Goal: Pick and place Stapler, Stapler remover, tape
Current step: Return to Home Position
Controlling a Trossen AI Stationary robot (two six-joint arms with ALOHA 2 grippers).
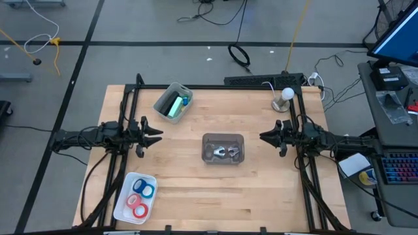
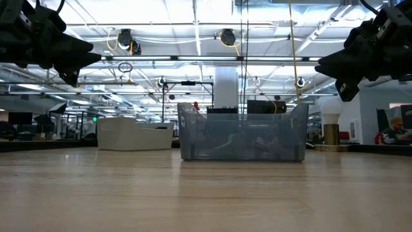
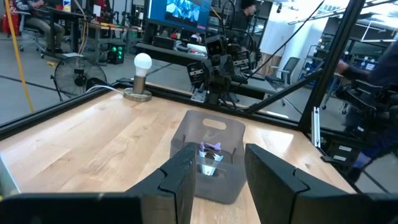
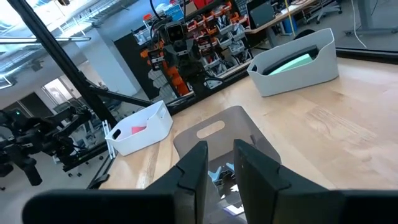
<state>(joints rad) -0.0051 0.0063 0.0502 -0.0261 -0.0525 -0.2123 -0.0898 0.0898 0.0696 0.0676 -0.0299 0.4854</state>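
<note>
With my left tool (image 1: 159, 135) and right tool (image 1: 263, 137) empty, fingers apart, I'd settle both home raised, clear of the grey translucent plastic bin (image 1: 223, 136) on the wooden bench (image 1: 261, 189).

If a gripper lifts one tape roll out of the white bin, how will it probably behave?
The tape rolls are small hollow rings, so probably light and stiff. Lying flat in the white bin, they should not roll; stood on edge, one likely would.
</note>
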